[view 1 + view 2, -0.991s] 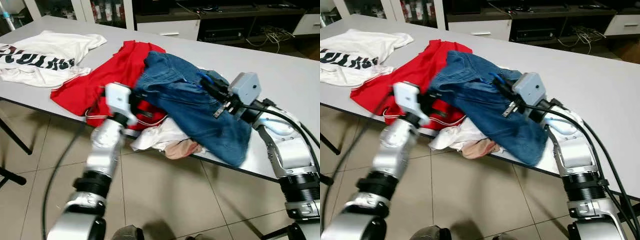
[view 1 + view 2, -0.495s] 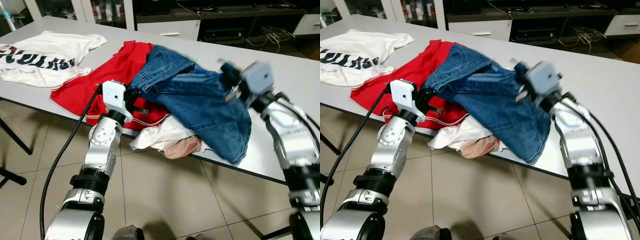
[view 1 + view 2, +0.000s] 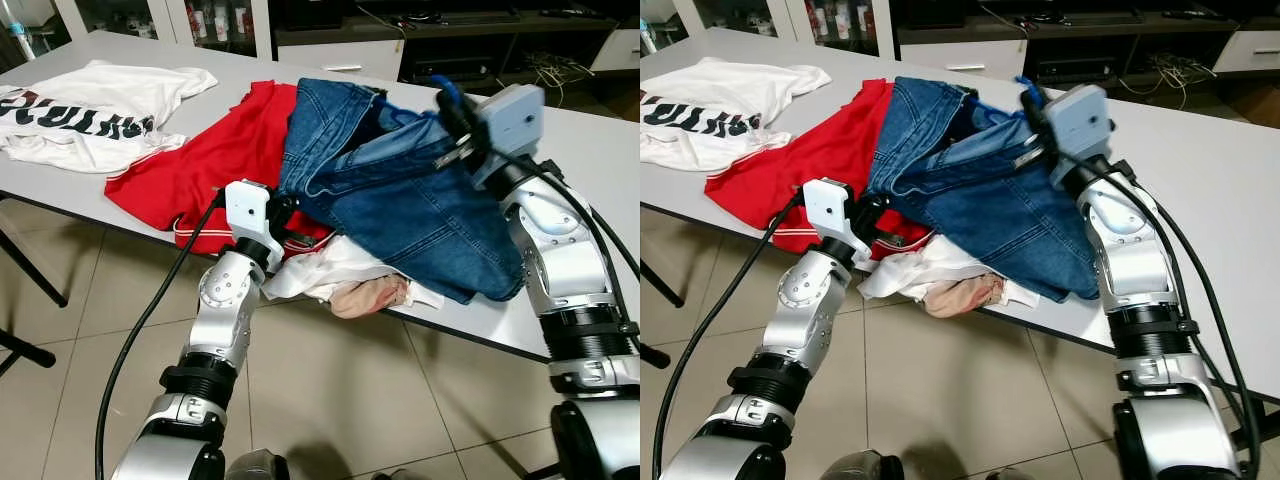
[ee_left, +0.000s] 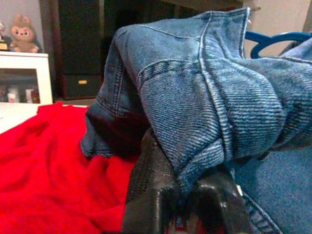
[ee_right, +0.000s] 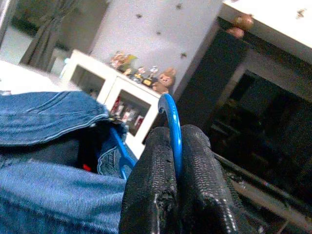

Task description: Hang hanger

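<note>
**Hanger being put into denim waist: slip and drag risks**

Blue plastic hanger (image 5: 171, 127) is pinched at its curved hook between the closed black fingers (image 5: 151, 195) of the right gripper (image 3: 447, 108), raised above the grey table (image 3: 590, 150) at about 1 o'clock in the head views. It reaches into the waist opening of blue denim jeans (image 3: 410, 200), the bulk of the cloth resting on the tabletop and trailing toward 5 o'clock.

The left gripper (image 3: 283, 216), at 9 o'clock of the jeans, has its fingers (image 4: 156, 195) shut on a folded hem of the denim, directly over the red garment (image 3: 200, 160).

Findings, as judgement:
- The hold is on the thin round hook alone. Heavy denim pulling sideways could rotate or slide the hook out of the pinch.
- Should the left gripper not let go before any lift, the jeans would be stretched between both arms and could be stripped off the hanger.
- Red cloth lies just beneath the left fingers; whether it is caught cannot be told. If so, it would be dragged along.
- A white and pink bundle (image 3: 350, 285) overhangs the table edge at 6 o'clock, touching the denim; movement of the jeans could sweep it to the floor.
</note>
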{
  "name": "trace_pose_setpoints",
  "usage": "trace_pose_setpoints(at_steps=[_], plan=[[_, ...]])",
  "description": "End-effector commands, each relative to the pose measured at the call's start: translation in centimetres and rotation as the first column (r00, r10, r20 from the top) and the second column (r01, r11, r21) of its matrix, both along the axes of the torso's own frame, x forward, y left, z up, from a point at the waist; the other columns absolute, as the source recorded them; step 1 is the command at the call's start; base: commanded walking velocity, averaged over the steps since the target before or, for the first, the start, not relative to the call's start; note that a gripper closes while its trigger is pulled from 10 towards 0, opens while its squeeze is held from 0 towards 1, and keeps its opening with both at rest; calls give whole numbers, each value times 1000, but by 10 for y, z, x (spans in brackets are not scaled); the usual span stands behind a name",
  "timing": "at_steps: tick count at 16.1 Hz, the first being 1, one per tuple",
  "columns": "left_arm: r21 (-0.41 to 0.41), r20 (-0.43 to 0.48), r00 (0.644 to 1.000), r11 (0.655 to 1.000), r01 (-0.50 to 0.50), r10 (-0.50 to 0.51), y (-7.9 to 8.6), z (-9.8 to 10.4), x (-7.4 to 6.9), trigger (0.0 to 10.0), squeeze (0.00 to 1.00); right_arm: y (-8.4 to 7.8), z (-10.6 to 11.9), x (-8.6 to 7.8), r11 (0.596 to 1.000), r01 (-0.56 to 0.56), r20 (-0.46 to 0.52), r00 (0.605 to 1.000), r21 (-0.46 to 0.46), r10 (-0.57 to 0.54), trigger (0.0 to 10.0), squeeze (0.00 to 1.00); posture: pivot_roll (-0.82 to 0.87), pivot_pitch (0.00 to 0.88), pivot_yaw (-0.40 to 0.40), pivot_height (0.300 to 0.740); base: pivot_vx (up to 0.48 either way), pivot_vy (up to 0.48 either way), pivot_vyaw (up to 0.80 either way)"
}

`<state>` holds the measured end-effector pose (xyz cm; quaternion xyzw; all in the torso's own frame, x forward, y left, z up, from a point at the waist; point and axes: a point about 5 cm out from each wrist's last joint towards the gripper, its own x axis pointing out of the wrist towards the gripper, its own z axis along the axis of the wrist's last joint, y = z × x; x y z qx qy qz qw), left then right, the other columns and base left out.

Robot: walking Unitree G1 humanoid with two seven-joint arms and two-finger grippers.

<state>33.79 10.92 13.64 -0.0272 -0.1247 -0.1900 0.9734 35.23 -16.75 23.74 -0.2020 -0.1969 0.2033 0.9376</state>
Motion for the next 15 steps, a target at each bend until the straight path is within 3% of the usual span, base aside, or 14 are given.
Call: trace_pose_setpoints(at_steps=[1,3,4,5,6,8,9,10,11,13,14,15], plan=[[0,-8,1000,1000,-30,30,4,2,2,10000,0,0,8,-4,999,-19,50,999,-50,21,0,0,-38,0,13,740,0,0,0],[-10,7,1000,1000,-23,23,6,8,3,10000,0,3,4,-8,992,-30,60,997,-121,38,0,0,-43,0,14,740,0,0,0],[-50,39,999,998,35,-33,4,15,1,10000,0,6,3,-9,989,-40,66,997,-144,50,0,0,-46,0,17,740,0,0,0],[-43,59,996,996,73,-71,1,18,-1,10000,412,8,1,-11,985,-48,68,996,-166,60,0,0,-46,0,17,740,0,0,0],[-16,74,993,996,89,-88,0,19,-2,10000,1000,10,-3,-12,980,-50,67,996,-190,64,0,0,-47,0,20,740,0,0,0],[-6,83,985,989,151,-150,-5,18,-7,10000,1000,9,-12,-13,970,-40,59,997,-238,56,0,0,-47,0,20,740,0,0,0],[-42,41,974,973,226,-225,-6,16,-10,10000,698,8,-17,-14,959,-18,67,997,-284,39,0,0,-48,0,23,740,0,0,0],[-54,29,966,965,258,-257,-6,16,-11,10000,698,8,-17,-14,957,-14,69,997,-290,36,0,0,-46,0,25,740,0,0,0],[-50,2,943,942,333,-334,-6,14,-16,10000,0,9,-18,-14,957,-2,74,997,-290,25,0,0,-46,0,25,740,0,0,0],[-46,-42,911,911,409,-411,-1,9,-23,10000,0,9,-19,-12,952,26,90,996,-306,2,0,0,-40,0,24,740,0,0,0],[-41,-50,906,908,418,-419,1,9,-24,10000,263,9,-19,-12,949,35,96,995,-313,-5,0,0,-38,0,24,740,0,0,0],[-39,-51,902,903,427,-429,5,9,-25,10000,1000,10,-19,-12,941,40,106,994,-336,-4,0,0,-38,0,24,740,0,0,0]])
